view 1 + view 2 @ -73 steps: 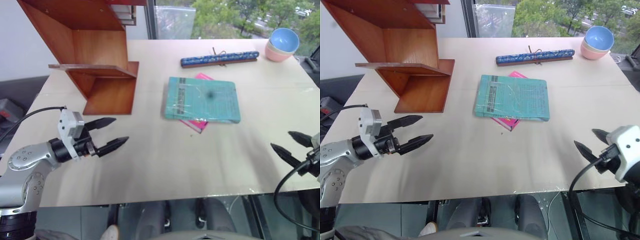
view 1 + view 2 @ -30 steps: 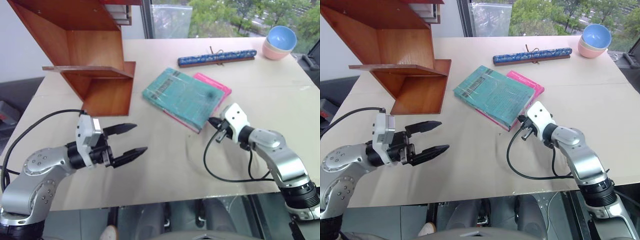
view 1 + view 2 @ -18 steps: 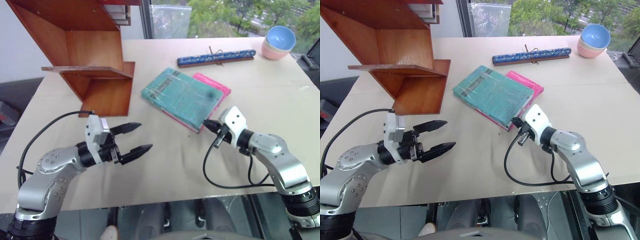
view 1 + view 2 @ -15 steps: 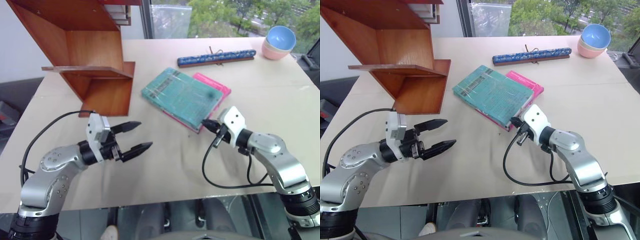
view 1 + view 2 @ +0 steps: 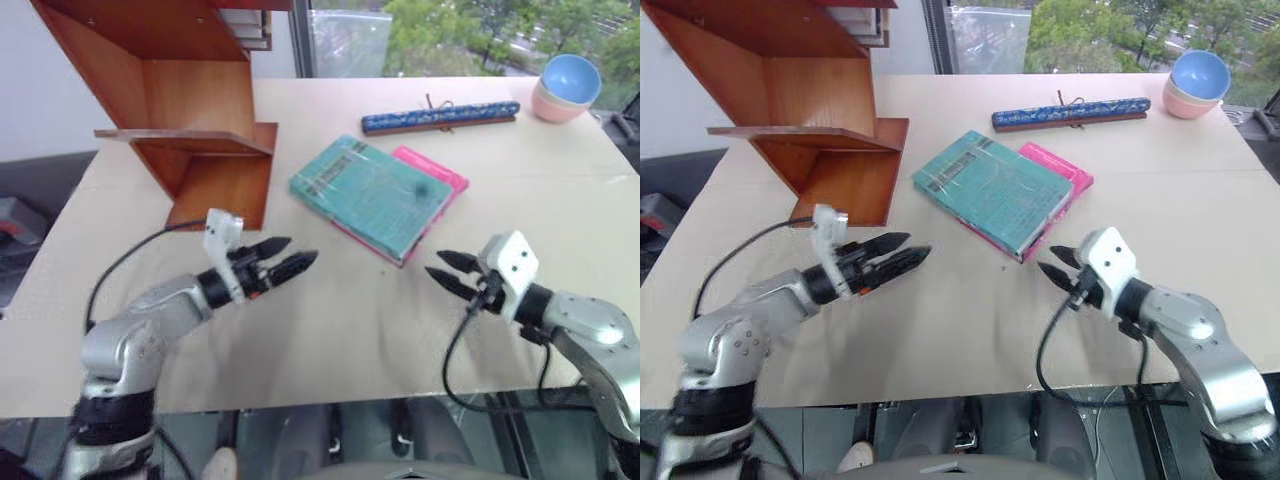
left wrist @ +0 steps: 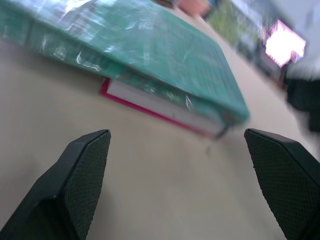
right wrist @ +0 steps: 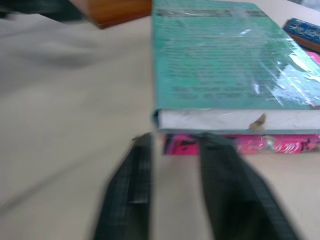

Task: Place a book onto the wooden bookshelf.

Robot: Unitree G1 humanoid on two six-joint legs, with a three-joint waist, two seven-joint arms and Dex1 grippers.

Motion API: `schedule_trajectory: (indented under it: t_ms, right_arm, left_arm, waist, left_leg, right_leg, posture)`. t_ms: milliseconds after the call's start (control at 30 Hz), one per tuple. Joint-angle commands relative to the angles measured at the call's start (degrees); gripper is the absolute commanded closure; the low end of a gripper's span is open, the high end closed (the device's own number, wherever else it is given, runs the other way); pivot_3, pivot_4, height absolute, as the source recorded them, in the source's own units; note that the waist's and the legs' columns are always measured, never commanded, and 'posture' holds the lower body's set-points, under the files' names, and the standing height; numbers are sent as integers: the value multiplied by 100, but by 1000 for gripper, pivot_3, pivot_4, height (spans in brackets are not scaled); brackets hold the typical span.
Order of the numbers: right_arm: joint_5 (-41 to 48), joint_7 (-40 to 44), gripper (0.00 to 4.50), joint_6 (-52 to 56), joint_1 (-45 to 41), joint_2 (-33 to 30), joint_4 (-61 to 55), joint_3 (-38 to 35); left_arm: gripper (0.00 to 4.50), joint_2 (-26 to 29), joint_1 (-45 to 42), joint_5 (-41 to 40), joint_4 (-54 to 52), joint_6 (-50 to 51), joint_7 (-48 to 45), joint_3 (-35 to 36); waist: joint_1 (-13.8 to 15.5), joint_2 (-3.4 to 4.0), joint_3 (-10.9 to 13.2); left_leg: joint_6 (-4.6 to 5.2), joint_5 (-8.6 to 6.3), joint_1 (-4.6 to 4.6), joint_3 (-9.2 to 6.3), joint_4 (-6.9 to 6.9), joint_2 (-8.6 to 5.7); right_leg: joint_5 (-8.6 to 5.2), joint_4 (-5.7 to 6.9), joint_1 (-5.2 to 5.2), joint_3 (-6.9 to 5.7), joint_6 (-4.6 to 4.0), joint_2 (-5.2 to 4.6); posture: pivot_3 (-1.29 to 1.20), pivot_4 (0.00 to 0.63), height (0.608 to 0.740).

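The book [image 5: 380,195] is seen lying flat on the table [image 5: 330,330], turned at an angle and stacked on a pink book [image 5: 440,180] whose edges show at its right and near sides. It has not been lifted, and nothing grips it. The wooden bookshelf [image 5: 200,110] stands at the far left of the table, well apart from the book, and its lower boards are seen bare, so the placing itself is judged not yet begun. The right gripper [image 5: 446,270] is held just short of the book's near corner, pointed toward it, its fingers parted and holding nothing. The left gripper [image 5: 287,258] is held low over the table between the shelf's foot and the book, pointed at the book's left edge, its jaws spread wide and empty, as the left wrist view makes plain. What is left is judged to be nearly everything: a grasp of the book, a lift clear of the pink book, a carry to the shelf and a release on a board.
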Motion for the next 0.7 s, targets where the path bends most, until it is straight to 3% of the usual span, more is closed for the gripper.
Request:
schedule_trajectory:
  t_ms: [33, 233, 400, 700]
  right_arm:
    - [654, -35, 757, 257, 313, -138, -816, -822]
    - [1613, -116, 757, 574, 920, -491, -1637, -2042]
    - [1902, -619, 757, 535, 900, -704, -1677, -2045]
    - [2170, -1243, 757, 426, 926, -979, -1677, -1836]
  left_arm:
    - [0, -757, -416, -733, 412, 438, 1189, 442]
    - [0, -1916, -1046, -1165, 1225, 307, 2586, 901]
    - [0, -2347, -1422, -1270, 1699, -10, 2954, 1129]
    - [0, -2319, -1902, -1074, 2317, -548, 2808, 1241]
  waist:
    - [0, -2, 0]
    - [12, -24, -10]
    - [5, -37, -14]
    - [9, -39, -13]
  left_leg:
    - [0, 0, 0, 1, 0, -1]
    - [1, 0, 0, -6, 4, -2]
    - [1, 0, 7, -2, 6, -3]
    - [2, 0, 4, -3, 6, -4]
  right_leg:
    - [1, 0, 1, 2, 0, 0]
    - [2, 2, 6, -1, -2, 0]
    - [2, 1, 12, 1, -2, 2]
    - [2, -1, 12, -1, -3, 2]
  posture:
    - [0, 150, 738]
    - [0, 150, 738]
    - [0, 150, 738]
    - [0, 150, 738]
